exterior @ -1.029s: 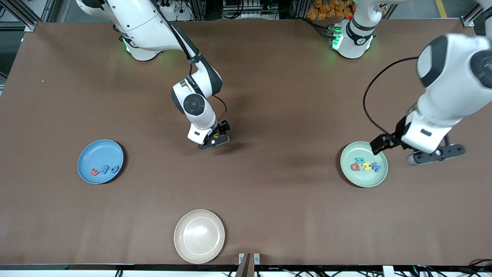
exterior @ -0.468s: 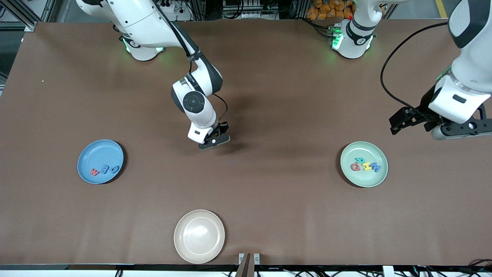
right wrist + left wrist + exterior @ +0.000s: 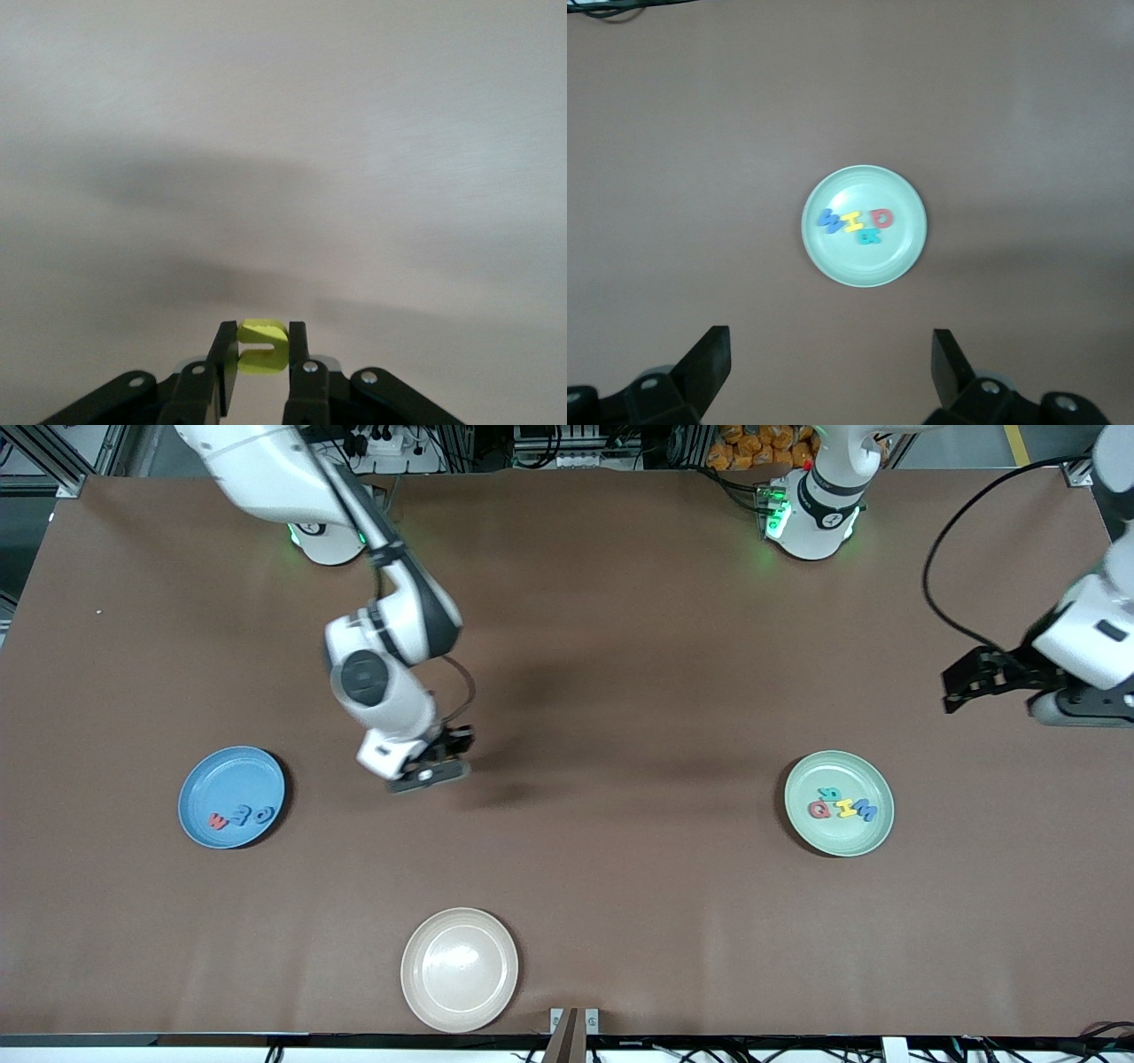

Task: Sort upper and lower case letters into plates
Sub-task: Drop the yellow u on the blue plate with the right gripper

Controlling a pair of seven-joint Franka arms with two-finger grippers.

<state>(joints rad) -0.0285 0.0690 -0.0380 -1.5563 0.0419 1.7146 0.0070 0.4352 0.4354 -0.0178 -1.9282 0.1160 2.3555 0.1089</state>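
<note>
Right gripper (image 3: 262,354) over bare brown counter (image 3: 620,691), fingers clamped on tiny yellow foam letter (image 3: 262,344): light, soft, squashable; edge pinch best. Round blue plate (image 3: 204,779) toward nine o'clock. Left gripper (image 3: 828,372) waiting, fingers apart.

Both Franka arms: glossy white shells, black joint bands. Right arm (image 3: 390,682) has a round dark grey cap on its wrist link and a thin black cable looping at 3 o'clock of it. Left arm (image 3: 1085,646) trails a long black cable arcing at 10 o'clock. Green lights glow at both bases. Black gripper fingers (image 3: 298,359), silver screws on knuckles.
</note>
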